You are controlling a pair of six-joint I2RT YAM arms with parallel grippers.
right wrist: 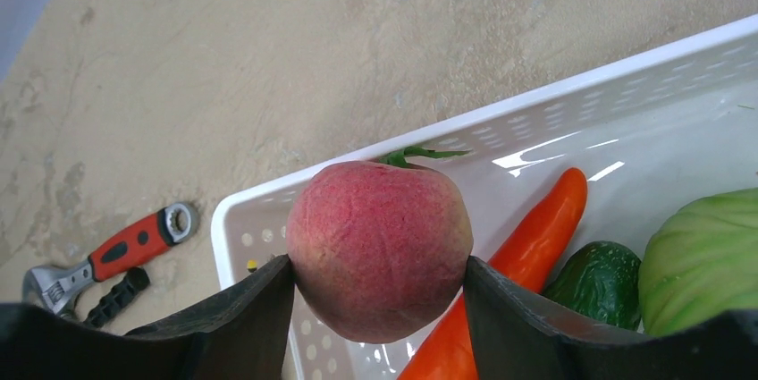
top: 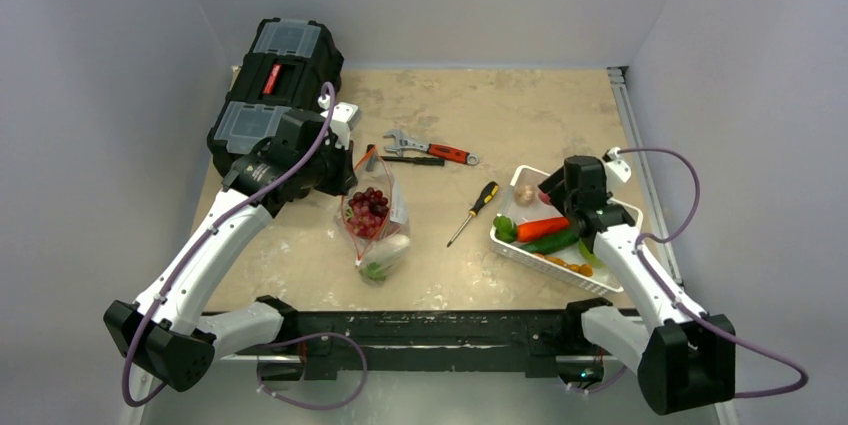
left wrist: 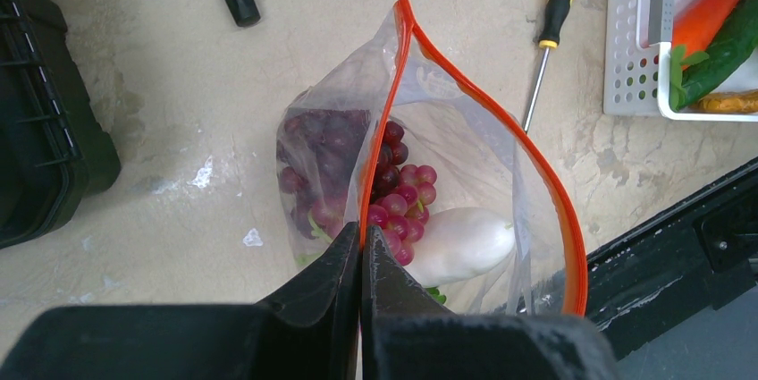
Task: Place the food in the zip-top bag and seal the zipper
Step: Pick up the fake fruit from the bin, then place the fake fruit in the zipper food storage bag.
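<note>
Your left gripper (left wrist: 361, 253) is pinched fully closed on the orange zipper (left wrist: 420, 45) of the zip-top bag (left wrist: 465, 152), holding its mouth gaping. Grapes (left wrist: 402, 201) and a white radish (left wrist: 460, 244) lie inside. The bag sits left of the table's (top: 450, 105) middle. Your right gripper (right wrist: 380, 277), partly open, clamps a red peach (right wrist: 380, 237) between both fingers above the white basket (right wrist: 572, 103) by the right edge. Each arm bends at the near edge and stretches forward.
</note>
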